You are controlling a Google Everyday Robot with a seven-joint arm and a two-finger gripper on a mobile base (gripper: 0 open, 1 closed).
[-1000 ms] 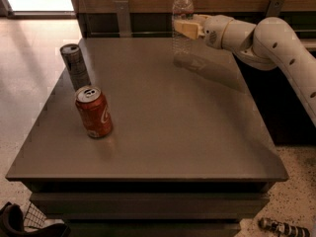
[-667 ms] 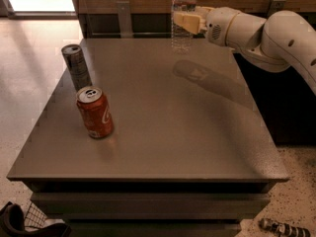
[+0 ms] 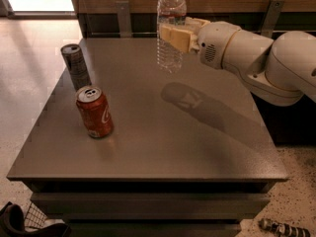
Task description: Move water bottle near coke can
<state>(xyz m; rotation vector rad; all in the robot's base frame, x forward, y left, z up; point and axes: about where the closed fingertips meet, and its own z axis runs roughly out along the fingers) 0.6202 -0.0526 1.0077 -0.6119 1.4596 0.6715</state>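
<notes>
Water bottle [image 3: 171, 9]: upright, off the bench [image 3: 163, 147], hanging in the air over the far middle part of the surface. Its white cap reaches the top edge of the view and its base is clear of the bench top. The bottle's shadow [image 3: 190, 98] falls on the bench below and slightly to the right.

Claw [image 3: 170, 36]: clenched on the water bottle around mid-body, with the tan fingers [image 3: 177, 37] wrapped across the ribbed section just under the label band. The white arm [image 3: 256, 58] enters from the right side of the view and runs roughly level to the bottle.

Coke can [image 3: 95, 111]: upright on the bench near the left edge, well apart from the bottle, lower and to the left of it in view.

Dark grey can [image 3: 76, 66]: upright near the coke can, behind it and closer to the bench's far left corner. The two cans do not touch.
</notes>
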